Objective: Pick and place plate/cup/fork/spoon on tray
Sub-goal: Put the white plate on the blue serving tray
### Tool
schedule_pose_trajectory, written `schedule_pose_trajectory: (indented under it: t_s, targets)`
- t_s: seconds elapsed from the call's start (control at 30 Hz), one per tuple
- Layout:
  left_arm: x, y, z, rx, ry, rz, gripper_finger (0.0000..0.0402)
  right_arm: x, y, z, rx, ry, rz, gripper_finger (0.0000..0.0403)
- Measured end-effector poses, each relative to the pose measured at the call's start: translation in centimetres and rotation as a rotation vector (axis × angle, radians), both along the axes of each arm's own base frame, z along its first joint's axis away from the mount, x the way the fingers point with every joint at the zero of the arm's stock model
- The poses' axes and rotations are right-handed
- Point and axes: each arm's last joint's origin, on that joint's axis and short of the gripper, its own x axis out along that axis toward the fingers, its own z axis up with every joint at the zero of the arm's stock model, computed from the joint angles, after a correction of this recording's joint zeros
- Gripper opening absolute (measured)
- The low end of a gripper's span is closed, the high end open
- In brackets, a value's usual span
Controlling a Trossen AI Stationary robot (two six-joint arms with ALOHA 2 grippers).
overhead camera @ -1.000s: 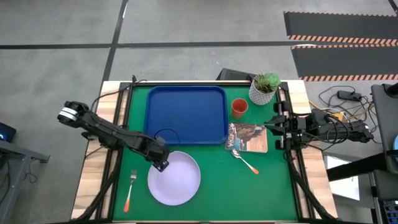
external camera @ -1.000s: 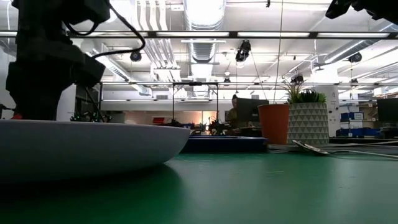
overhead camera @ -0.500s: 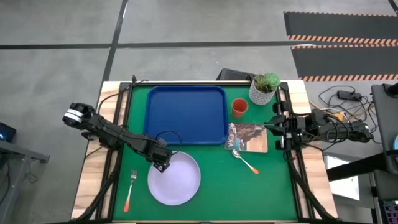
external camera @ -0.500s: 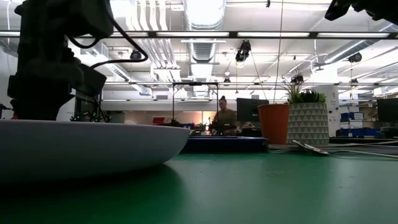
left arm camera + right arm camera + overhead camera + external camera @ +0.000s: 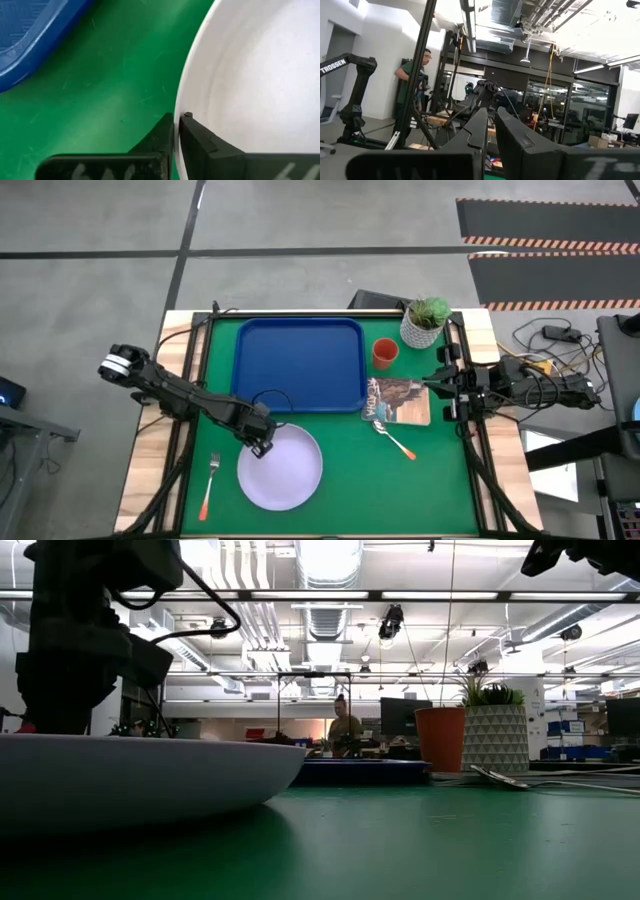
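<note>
The pale plate (image 5: 282, 468) lies flat on the green mat near the table's front, its bottom on the mat. My left gripper (image 5: 262, 447) points down at its far-left rim and is shut on it. The blue tray (image 5: 298, 365) lies behind the plate. The orange cup (image 5: 385, 353) stands right of the tray. The fork (image 5: 209, 485) lies left of the plate. The spoon (image 5: 396, 440) lies right of it, its bowl at a booklet's edge. My right gripper (image 5: 438, 387) hovers shut at the right edge, holding nothing. My left gripper pinches the plate's rim (image 5: 180, 102) on its far-left side, one finger outside the rim and one finger (image 5: 192, 127) inside the plate. The fingers come from above, pointing down. The plate lies flat on the mat.
A printed booklet (image 5: 400, 401) lies right of the tray, and a white pot with a green plant (image 5: 425, 322) stands at the far right corner. Bare green mat (image 5: 420, 490) lies at the near right. A person stands in the room beyond the table.
My left gripper has stayed over the plate's far-left rim and has shut on it. The plate lies where it was. The person in the room behind has walked a little.
</note>
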Motion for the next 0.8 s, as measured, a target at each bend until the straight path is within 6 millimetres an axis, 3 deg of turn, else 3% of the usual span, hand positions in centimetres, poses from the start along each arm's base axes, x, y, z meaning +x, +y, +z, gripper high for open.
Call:
schedule_pose_trajectory:
  t_s: [0.47, 0.8]
  targets:
    - [-1.2, 0.5, 3.8, -0.043, -0.192, 0.053, 0.0, 0.2, 0.0, -0.6, -0.052, 0.049, -0.015, 0.0027]
    - [-1.0, 0.7, 7.0, -0.009, -0.346, 0.09, 0.0, 0.2, 0.2, -1.1, -0.117, 0.019, 0.02, 0.0027]
